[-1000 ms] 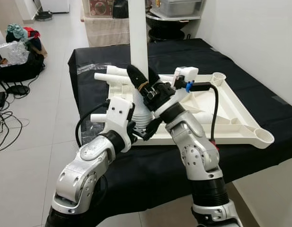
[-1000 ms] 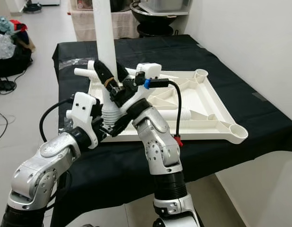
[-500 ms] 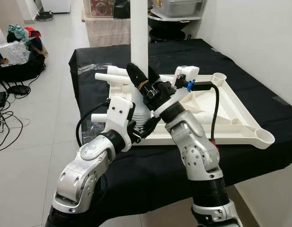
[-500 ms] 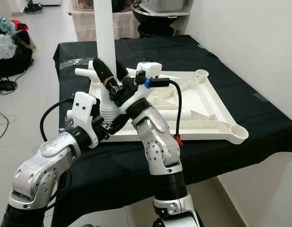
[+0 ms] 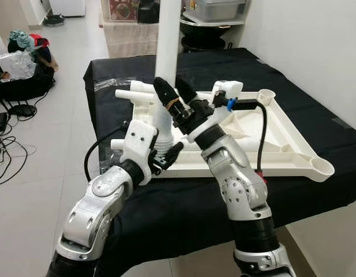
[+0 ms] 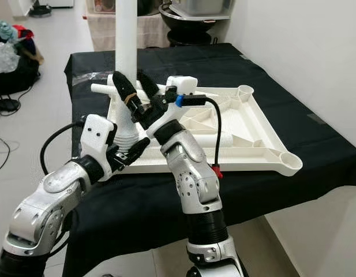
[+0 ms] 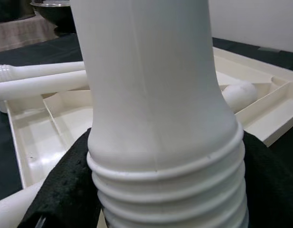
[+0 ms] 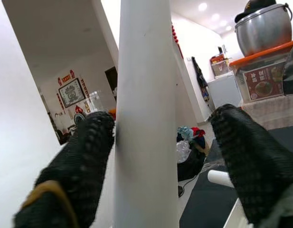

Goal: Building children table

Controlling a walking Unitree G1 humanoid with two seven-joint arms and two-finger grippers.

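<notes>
Left gripper (image 5: 166,157) clamps the leg (image 5: 168,57) at its threaded base to steady it upright over the tabletop (image 5: 287,144) corner; right gripper (image 5: 176,95) is spread loose around the shaft, probably regripping.

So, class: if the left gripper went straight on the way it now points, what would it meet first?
The left gripper points at the threaded base of the upright white table leg, which already sits between its fingers, so it would likely meet that first.
</notes>
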